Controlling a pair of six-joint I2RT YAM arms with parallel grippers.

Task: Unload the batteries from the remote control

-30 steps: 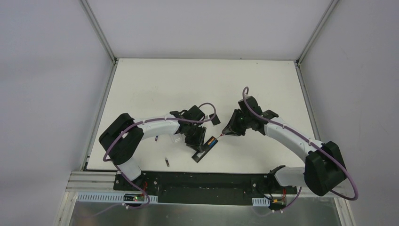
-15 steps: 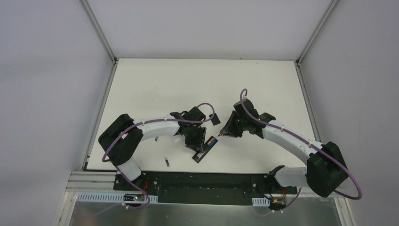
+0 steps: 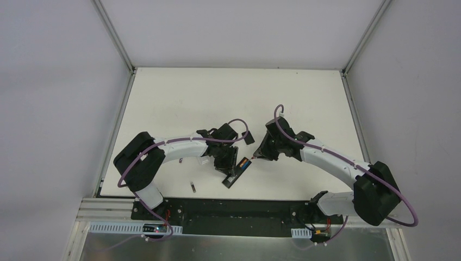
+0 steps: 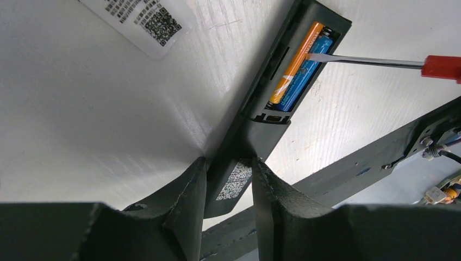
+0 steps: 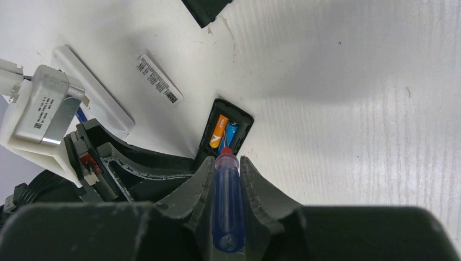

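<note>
Since the back cover is off, the black remote (image 4: 255, 128) has its battery bay wide open, and both batteries sit in it side by side: an orange one (image 4: 293, 65) and a blue one (image 4: 307, 73), lying lengthwise in the slot. So they're in the remote, not out on the table (image 3: 179, 98). The remote lies flat near the front middle of the table, between the two arms. Around it: a white label (image 4: 147, 22) with a QR code just off to one side, a white slab (image 5: 95, 92) next to that, and a black piece (image 5: 204, 8) lying further back, clear of the remote. A small dark thing (image 3: 192, 187) also sits alone near the front edge, too tiny to make out. Nothing covers the bay except a screwdriver (image 5: 228, 201), whose flat tip reaches in from the right and rests against the middle of the orange battery. The left gripper (image 4: 228, 166) is clamped narrow on the remote's closed end, a finger on each long side, pinning it down. The right gripper (image 5: 227, 163) is squeezed tight on the screwdriver's blue handle, shaft pointing at the bay.
</note>
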